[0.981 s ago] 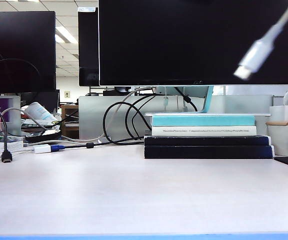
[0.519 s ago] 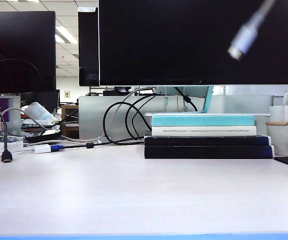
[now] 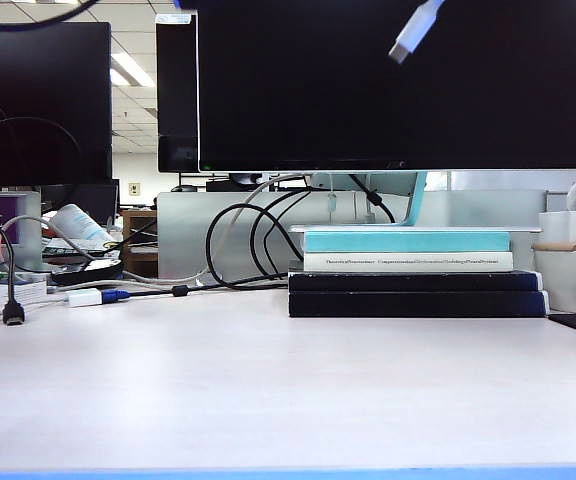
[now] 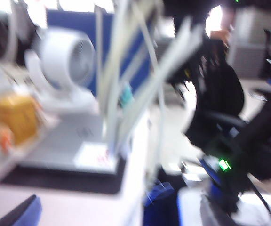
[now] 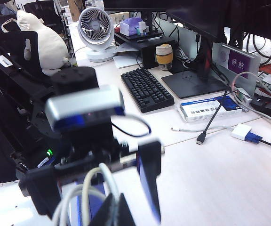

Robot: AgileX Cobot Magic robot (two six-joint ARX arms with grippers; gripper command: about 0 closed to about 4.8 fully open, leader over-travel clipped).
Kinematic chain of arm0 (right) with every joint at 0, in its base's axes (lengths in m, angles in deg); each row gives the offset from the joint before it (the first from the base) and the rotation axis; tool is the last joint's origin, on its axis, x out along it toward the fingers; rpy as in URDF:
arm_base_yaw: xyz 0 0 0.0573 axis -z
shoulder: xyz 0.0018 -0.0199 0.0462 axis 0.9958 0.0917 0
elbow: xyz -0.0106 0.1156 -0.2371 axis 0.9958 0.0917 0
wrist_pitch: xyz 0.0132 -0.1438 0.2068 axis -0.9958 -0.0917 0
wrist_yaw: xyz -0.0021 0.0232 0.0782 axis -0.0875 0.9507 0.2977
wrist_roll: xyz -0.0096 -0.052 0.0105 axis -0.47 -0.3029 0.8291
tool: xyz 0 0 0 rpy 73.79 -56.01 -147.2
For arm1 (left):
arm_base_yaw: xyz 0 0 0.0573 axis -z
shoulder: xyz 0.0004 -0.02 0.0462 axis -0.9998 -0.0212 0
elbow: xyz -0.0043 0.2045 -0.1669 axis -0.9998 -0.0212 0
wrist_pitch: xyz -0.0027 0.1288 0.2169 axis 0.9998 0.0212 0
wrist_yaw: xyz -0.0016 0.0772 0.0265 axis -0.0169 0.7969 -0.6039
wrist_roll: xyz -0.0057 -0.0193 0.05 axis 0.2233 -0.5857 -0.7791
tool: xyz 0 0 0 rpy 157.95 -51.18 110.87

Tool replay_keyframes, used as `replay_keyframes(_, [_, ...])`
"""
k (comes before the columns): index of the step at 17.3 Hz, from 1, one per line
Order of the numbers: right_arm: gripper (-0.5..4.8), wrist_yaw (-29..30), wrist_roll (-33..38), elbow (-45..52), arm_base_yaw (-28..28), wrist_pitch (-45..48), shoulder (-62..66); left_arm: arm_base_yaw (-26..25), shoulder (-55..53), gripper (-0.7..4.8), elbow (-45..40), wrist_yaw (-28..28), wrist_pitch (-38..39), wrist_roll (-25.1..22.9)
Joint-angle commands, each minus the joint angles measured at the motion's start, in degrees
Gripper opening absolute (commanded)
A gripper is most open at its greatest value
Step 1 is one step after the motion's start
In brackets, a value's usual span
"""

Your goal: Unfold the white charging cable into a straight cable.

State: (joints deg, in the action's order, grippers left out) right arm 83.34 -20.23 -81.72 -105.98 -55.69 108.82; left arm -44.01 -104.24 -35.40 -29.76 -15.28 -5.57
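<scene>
A large black monitor (image 3: 393, 85) stands on a stack of teal, white and black books (image 3: 413, 272) on the pale tabletop (image 3: 268, 390). Black cables (image 3: 243, 245) loop beside it. A black keyboard (image 5: 147, 89), a white desk fan (image 5: 95, 28) and a white adapter with blue plug (image 5: 246, 134) lie nearby.

Bright ceiling light, left wrist blurred (heavily)

Right fingers (image 5: 116, 212) closed, left (image 5: 147, 176) seemingly apart.

Surface (image 3: 268, 390): pale, mostly bare.
Book stack (image 3: 416, 272): at its back.
White adapter (image 3: 85, 297): left of the book stack.
</scene>
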Motion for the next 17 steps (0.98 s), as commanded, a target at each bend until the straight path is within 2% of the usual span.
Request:
replay_keyframes(1, [-0.01, 0.31, 0.70, -0.28, -0.11, 0.17, -0.11, 0.00, 0.04, 4.79, 0.02, 0.70, -1.09, -0.44])
replay_keyframes(4, [-0.01, 0.28, 0.85, -0.28, -0.11, 0.46, -0.11, 0.04, -0.98, 4.79, -0.02, 5.27, -8.83, 1.38])
replay_keyframes(5, [-0.01, 0.28, 1.01, -0.28, -0.11, 1.05, -0.17, 0.04, -3.50, 4.79, -0.07, 5.20, -13.62, 5.62])
replay_keyframes(6, [-0.01, 0.28, 1.31, -0.28, -0.11, 2.27, -0.31, 0.20, -8.39, 4.79, -0.09, 3.82, -22.49, 11.69])
replay_keyframes(9, [-0.01, 0.02, 1.29, -0.28, -0.11, 2.67, -0.28, 1.01, -14.51, 4.79, -0.09, 2.08, -40.74, 20.44])
replay_keyframes(12, [-0.01, -1.66, 1.27, -0.24, -0.11, 4.15, -0.04, 2.29, -14.71, 4.79, -0.09, 2.34, -41.11, 21.81])
replay_keyframes(13, [-0.01, -1.66, 2.97, -0.24, -0.11, 7.98, 0.09, 3.37, -14.97, 4.22, -0.07, 4.87, -43.36, 21.84])
replay_keyframes(16, [-0.01, -1.38, 3.87, -0.24, -0.15, 8.35, 0.09, 3.37, -15.04, 4.15, -0.07, 5.35, -43.50, 21.81])
replay_keyframes(17, [-0.01, -0.74, 5.46, -0.24, -0.22, 9.38, 0.07, 3.37, -15.08, 3.31, -0.07, 5.77, -43.50, 21.79])
